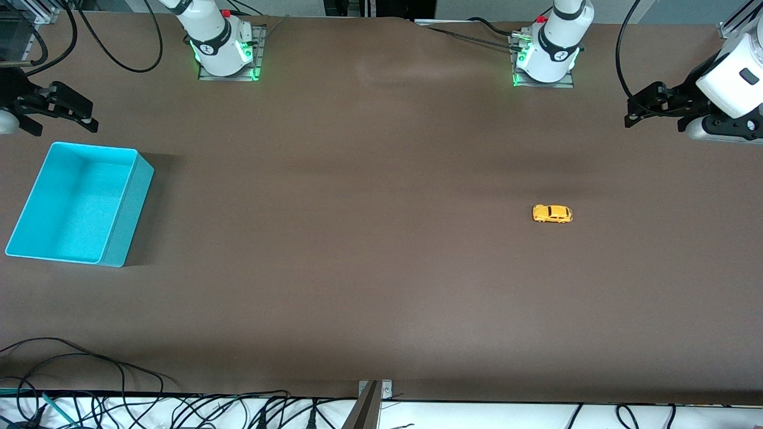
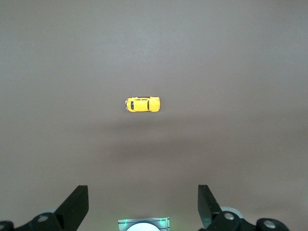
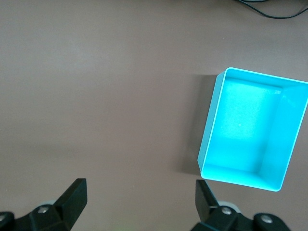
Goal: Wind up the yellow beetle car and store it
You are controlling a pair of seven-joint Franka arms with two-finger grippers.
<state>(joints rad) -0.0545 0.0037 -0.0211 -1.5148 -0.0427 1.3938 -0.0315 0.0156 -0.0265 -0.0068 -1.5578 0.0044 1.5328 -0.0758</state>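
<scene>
The yellow beetle car [image 1: 552, 213] stands on its wheels on the brown table [image 1: 357, 268], in the half toward the left arm's end and roughly midway between the edge where the arm bases stand and the edge nearest the front camera. Its long axis runs parallel to those two long edges, from one arm's end of the table to the other. Which end is the nose I cannot tell for sure. Nothing touches the car, and bare table lies all around it.

The turquoise bin [image 1: 128, 214] sits near the table edge at the right arm's end, well apart from the car. It is open at the top with nothing inside, and it is set slightly askew to the table's edges.

The left claw [image 1: 641, 111] hangs high in the air over the table; its fingers [image 2: 76, 204] are spread wide apart, gripping nothing, and the left wrist view shows the car lying on the table out ahead of them.

The right claw [image 1: 62, 113] hangs high above the table just beside the bin. Its fingers [image 3: 73, 195] are likewise spread wide and bare.
</scene>
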